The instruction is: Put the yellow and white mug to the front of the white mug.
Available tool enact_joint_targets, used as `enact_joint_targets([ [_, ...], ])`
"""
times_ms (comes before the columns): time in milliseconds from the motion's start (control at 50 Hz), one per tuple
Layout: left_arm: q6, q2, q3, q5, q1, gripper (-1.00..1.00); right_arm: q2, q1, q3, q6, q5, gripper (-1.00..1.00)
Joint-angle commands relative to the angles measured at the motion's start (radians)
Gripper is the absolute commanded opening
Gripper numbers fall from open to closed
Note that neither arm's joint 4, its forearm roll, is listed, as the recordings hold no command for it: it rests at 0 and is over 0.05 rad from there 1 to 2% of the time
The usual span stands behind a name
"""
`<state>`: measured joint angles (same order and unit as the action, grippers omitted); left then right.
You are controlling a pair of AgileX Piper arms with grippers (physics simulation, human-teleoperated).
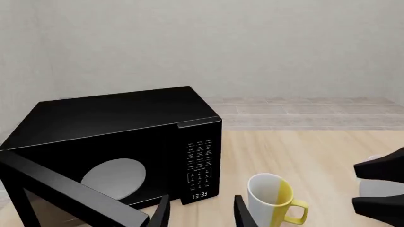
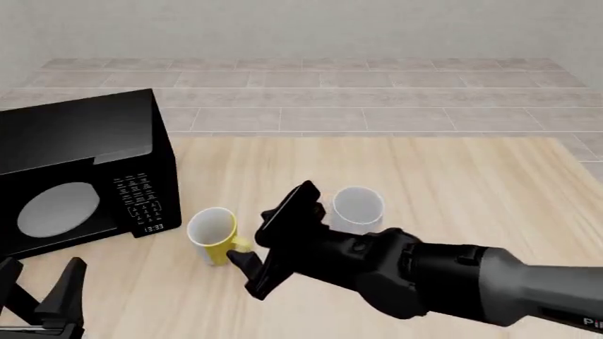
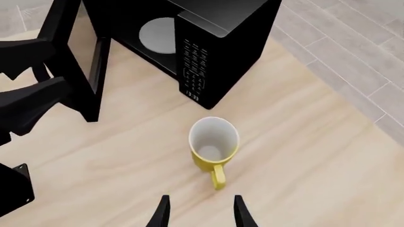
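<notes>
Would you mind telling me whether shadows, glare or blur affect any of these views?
Front view: flat, even light, only a faint shadow under the yellow and white mug. Left wrist view: sharp, the microwave glare-free. Right wrist view: crisp, no blur around the right claw.

Plain off-white wall (image 2: 301, 28) at back, no marks. Floor (image 2: 377, 99) = pale grey-beige tiles w/ thin grout lines, running btwn wall & table. Table (image 2: 452, 191) is light wood, grain lengthwise. Black microwave (image 2: 85, 169) sits on table's left side, door (image 1: 69, 194) swung open, white turntable (image 2: 58, 210) inside, keypad w/ clock reading 13:33. Light even & soft, faint shadows only.
</notes>
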<state>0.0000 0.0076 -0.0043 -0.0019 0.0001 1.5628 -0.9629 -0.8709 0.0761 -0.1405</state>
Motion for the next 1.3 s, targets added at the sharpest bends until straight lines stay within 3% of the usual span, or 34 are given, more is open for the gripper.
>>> enact_joint_targets([
  [20,0.000,0.000,0.000,0.000,0.000,1.00,0.096,0.027,-0.054,0.016,0.005,1.00],
  [220,0.000,0.000,0.000,0.000,0.001,1.00,0.156,0.044,-0.098,0.036,0.010,1.00],
  [860,0.000,0.000,0.000,0.000,0.000,1.00,0.361,0.063,-0.134,0.004,-0.092,1.00],
  [1300,0.000,0.000,0.000,0.000,0.000,1.00,0.461,0.082,-0.214,0.011,-0.079,1.00],
])
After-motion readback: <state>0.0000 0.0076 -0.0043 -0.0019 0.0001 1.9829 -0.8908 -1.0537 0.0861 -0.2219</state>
